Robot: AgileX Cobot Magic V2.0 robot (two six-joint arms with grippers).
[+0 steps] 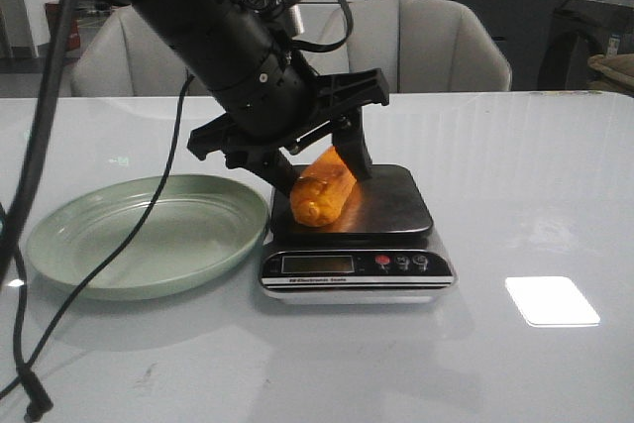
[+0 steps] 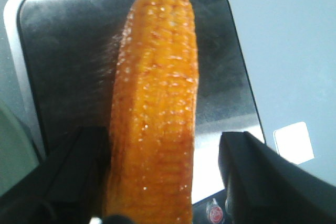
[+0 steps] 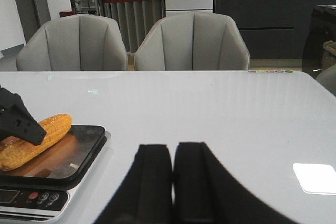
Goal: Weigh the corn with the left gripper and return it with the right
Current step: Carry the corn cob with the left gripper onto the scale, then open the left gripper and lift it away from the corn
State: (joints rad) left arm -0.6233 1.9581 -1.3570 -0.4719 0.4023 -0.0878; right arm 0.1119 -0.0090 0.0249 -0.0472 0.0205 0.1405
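The orange-yellow corn (image 1: 322, 195) lies on the black platform of the kitchen scale (image 1: 396, 203), one end pointing over the front left corner. My left gripper (image 1: 325, 177) straddles the corn from above with its fingers spread. In the left wrist view the corn (image 2: 157, 103) runs lengthwise between the jaws of the left gripper (image 2: 165, 139). One finger is against it and the other finger (image 2: 252, 166) stands clear with a gap. My right gripper (image 3: 173, 148) is partly open and empty, low over the table to the right of the scale (image 3: 68, 156). The corn (image 3: 31, 137) also shows there.
A green plate (image 1: 139, 235) sits just left of the scale, nearly touching it. The scale's display and buttons (image 1: 401, 263) face the front. Black cables (image 1: 30, 195) hang at the far left. Grey chairs (image 1: 436, 37) stand behind the table.
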